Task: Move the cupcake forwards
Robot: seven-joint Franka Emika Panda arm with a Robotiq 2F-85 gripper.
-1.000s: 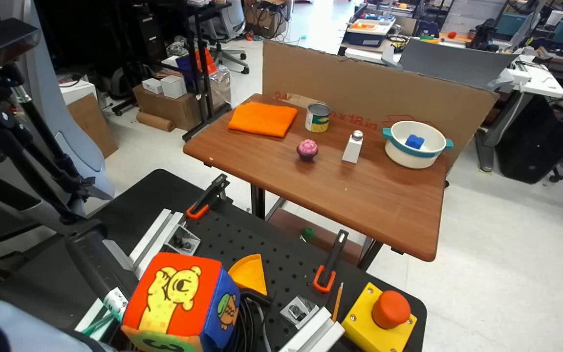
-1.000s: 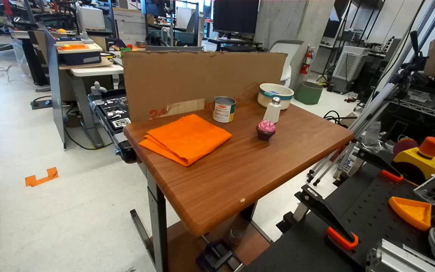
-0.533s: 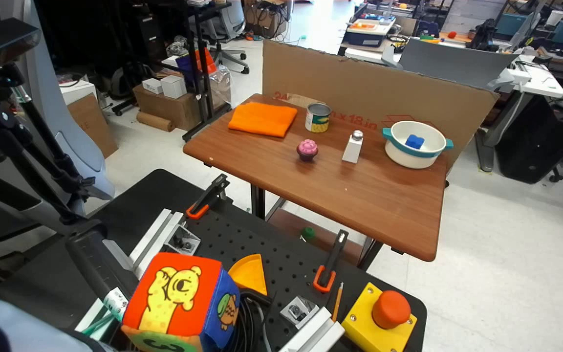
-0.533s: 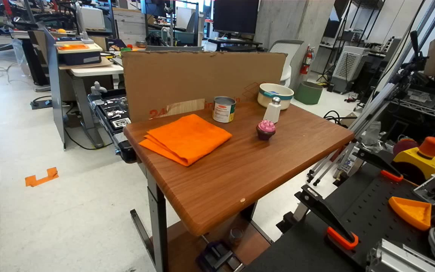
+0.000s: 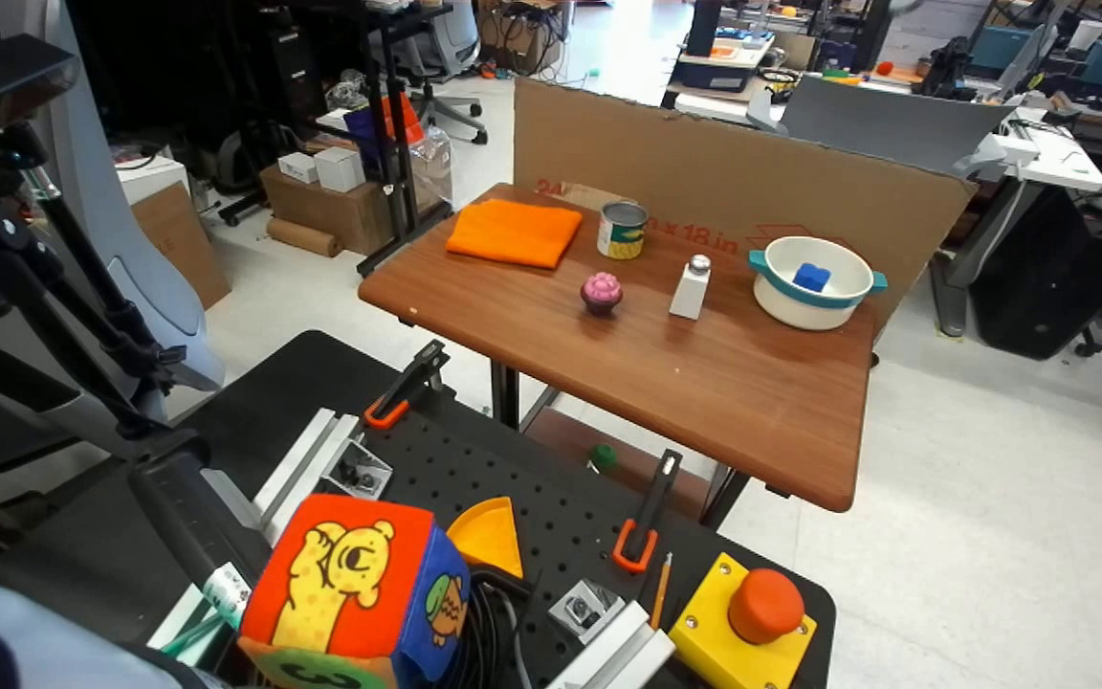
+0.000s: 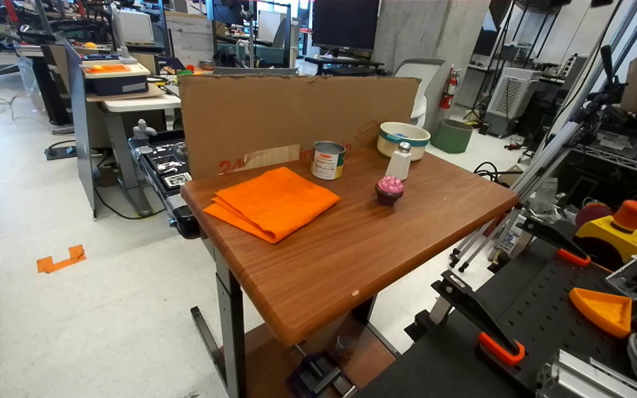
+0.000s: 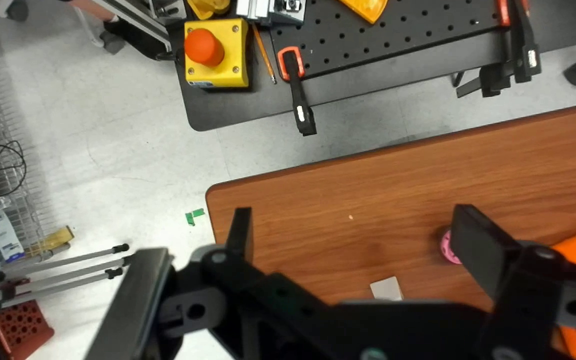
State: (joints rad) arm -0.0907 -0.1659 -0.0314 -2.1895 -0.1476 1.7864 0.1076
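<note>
The cupcake (image 5: 601,294) is a small toy with a pink top and dark brown base. It stands upright on the brown table (image 5: 752,411), also in an exterior view (image 6: 389,190). In the wrist view the cupcake (image 7: 447,248) is partly hidden behind the right finger. My gripper (image 7: 353,210) is open and empty, its fingers wide apart, high above the table and not touching the cupcake. Dark finger parts of the gripper show at the top edge in both exterior views (image 5: 784,62) (image 6: 579,3).
A white shaker (image 5: 691,289) stands beside the cupcake. A can (image 5: 622,232) and folded orange cloth (image 5: 516,233) lie farther back. A white-and-teal bowl (image 5: 804,306) holds a blue piece. A cardboard sheet (image 5: 733,177) stands along the back edge.
Dark gripper parts have come into view at the top edge of both exterior views, moving down from above. The cupcake and the other table objects have not moved.
</note>
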